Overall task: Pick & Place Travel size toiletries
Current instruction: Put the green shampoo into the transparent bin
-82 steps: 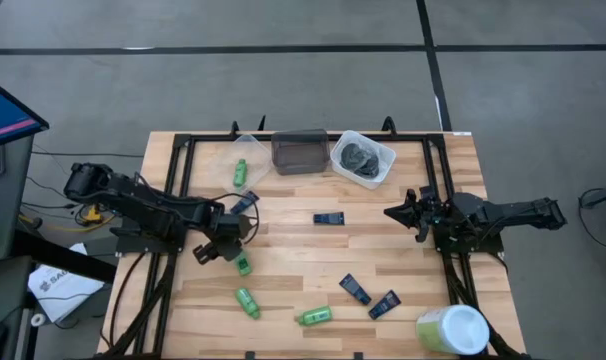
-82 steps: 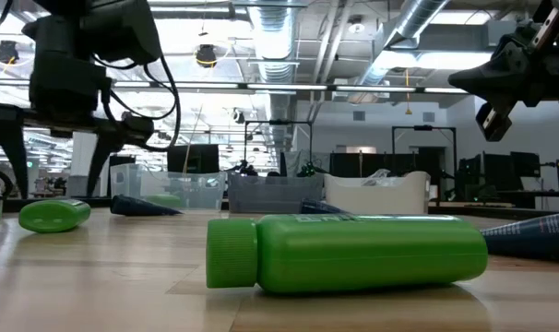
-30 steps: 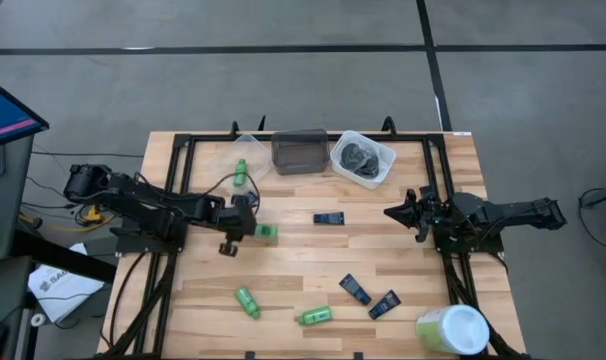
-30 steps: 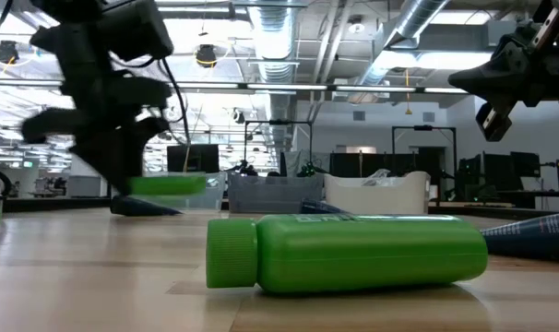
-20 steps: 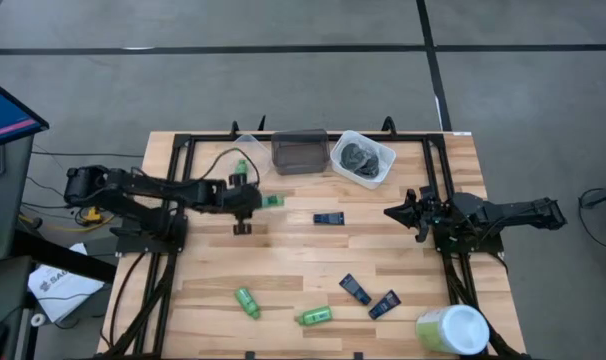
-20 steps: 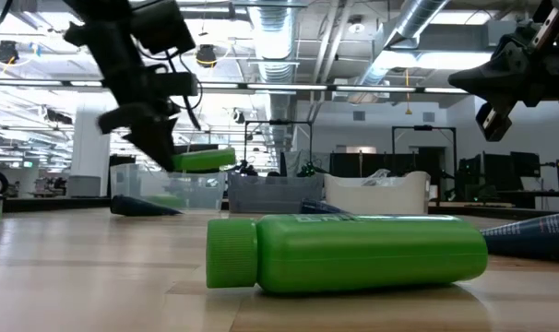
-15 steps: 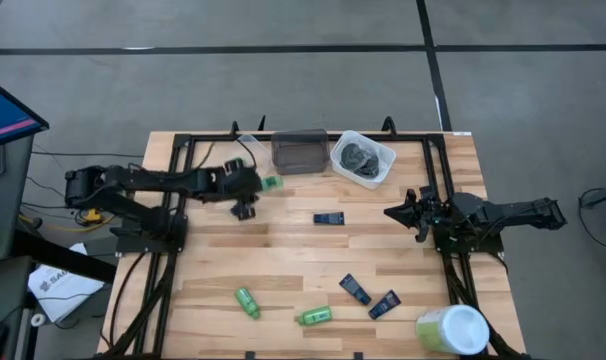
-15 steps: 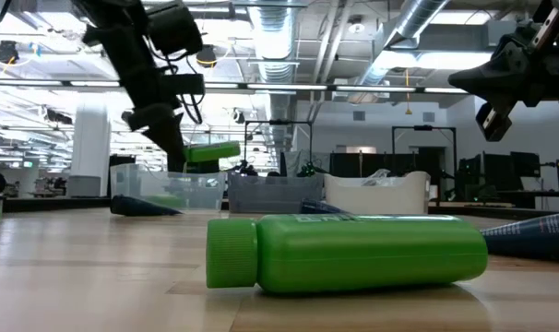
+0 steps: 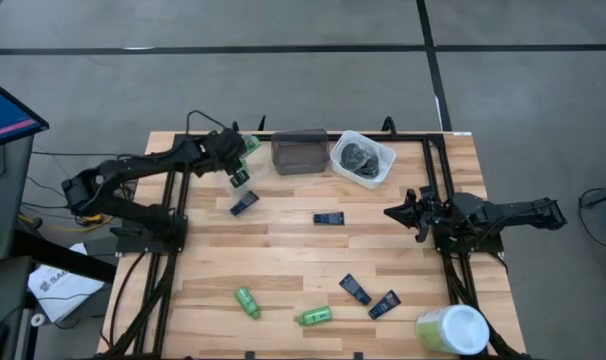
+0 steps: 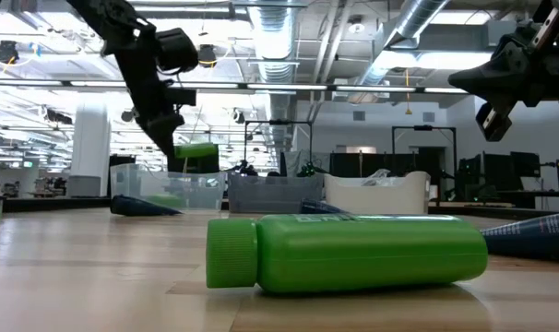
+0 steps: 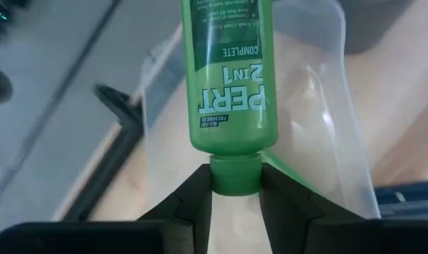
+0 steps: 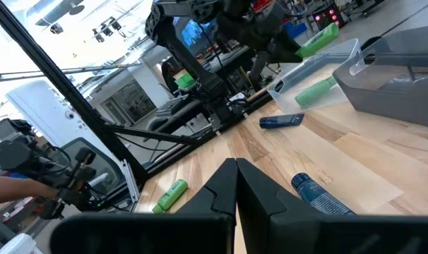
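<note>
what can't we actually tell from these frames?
- Clear tub: high view, left gripper and its green bottle cover it; contents uncounted.
- Held bottle: left wrist view, far end cut off by the frame edge.
- Dark tub: high view too small, low view level with the rim; contents unknown.
- White tub: the dark lumps inside merge, so no count.
- Right gripper: shut and idle at the table's right.

Both arms are built of matte black jointed links. The left arm (image 9: 143,170) is slim, with a thin black cable looping free near its wrist, and a bulky rounded base joint. The right arm (image 9: 503,215) looks the same, ending in two flat, angular black fingers (image 12: 221,190) with squared edges.
</note>
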Robot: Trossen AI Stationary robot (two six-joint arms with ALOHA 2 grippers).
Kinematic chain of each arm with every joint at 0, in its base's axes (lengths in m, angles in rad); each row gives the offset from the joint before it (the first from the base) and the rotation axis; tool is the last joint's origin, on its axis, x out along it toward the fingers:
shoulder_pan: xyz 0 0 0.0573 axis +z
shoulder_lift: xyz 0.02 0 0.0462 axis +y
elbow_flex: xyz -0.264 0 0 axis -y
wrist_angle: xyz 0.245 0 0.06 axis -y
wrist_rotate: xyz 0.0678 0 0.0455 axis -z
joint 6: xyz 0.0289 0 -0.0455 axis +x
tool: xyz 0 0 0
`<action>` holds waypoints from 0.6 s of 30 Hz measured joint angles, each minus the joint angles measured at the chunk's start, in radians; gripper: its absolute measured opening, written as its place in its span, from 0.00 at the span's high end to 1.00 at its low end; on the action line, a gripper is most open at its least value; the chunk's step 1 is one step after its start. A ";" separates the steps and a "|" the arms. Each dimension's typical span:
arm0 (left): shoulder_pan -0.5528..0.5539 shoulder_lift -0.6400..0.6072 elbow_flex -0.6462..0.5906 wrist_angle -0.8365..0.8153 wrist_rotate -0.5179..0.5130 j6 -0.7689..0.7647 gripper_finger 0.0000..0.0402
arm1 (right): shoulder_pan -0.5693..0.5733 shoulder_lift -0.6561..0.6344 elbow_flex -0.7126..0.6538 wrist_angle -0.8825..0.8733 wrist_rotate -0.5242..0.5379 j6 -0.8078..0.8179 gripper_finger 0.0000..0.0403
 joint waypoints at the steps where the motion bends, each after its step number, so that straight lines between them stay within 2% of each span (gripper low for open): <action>1: 0.010 0.000 0.000 -0.005 0.023 -0.002 0.77 | 0.000 0.000 0.000 0.000 0.000 0.000 1.00; 5: 0.023 0.000 0.000 -0.013 0.093 -0.003 0.77 | 0.000 0.000 0.000 0.000 0.000 0.000 1.00; 18: 0.089 0.000 -0.059 -0.012 0.112 -0.029 0.77 | 0.000 0.000 0.000 0.000 0.000 0.000 1.00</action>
